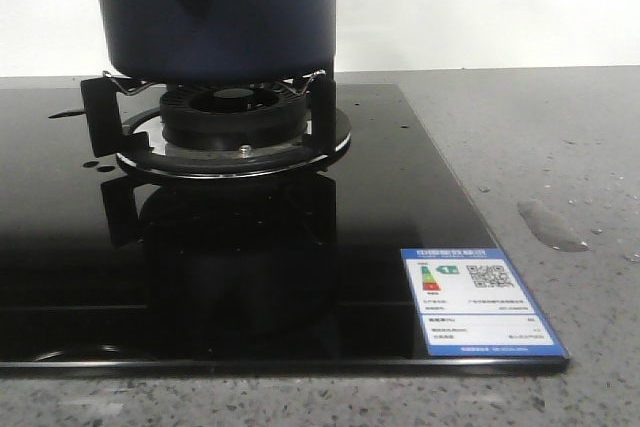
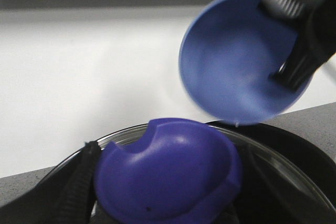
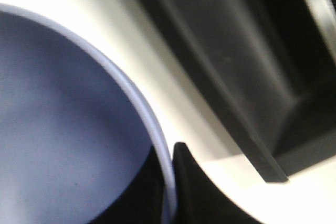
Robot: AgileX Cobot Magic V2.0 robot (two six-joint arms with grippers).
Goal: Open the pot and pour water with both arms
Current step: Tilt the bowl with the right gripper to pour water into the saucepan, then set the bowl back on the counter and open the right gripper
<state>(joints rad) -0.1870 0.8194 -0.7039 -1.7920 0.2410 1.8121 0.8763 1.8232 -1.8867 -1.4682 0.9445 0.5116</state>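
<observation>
Pot point(image 1: 215, 12) sitting on burner grate point(image 1: 215, 112) of black glass cooktop point(image 1: 250, 267), far left of grey surface point(image 1: 560, 147); lug handle with round hole facing near-left. Water point(image 1: 550, 225) as wet patch plus small drops on surface right of cooktop. Energy label point(image 1: 478, 299) at near-right cooktop corner. Left claw point(image 2: 157, 192) pinching blue lid knob point(image 2: 168, 174) of glass lid point(image 2: 278, 153). Right claw point(image 2: 299, 40) clamped on rim of lighter blue bowl point(image 2: 236, 61), tilted over open pot; drop hanging at bowl's lower edge. Right wrist view blurred, bowl rim point(image 3: 152, 135) against one finger point(image 3: 184, 171).
</observation>
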